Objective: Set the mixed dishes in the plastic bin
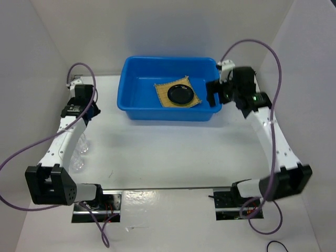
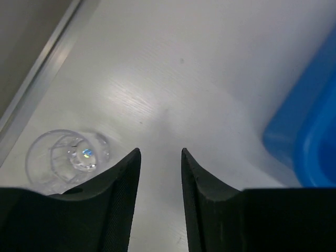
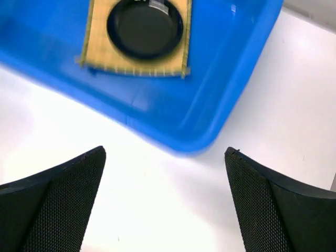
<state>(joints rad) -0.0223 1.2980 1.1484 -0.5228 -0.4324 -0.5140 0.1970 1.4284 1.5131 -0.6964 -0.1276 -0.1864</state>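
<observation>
The left arm (image 1: 63, 142) stretches forward up the left side, wrist bent down. The left gripper (image 2: 160, 152) points downward, its jaws a narrow gap apart with nothing between them. The right arm (image 1: 275, 139) reaches forward on the right, wrist turned inward, and the right gripper (image 3: 165, 152) is spread wide and empty.

No text, label, brand, number or sign can be read in any of the views.
</observation>
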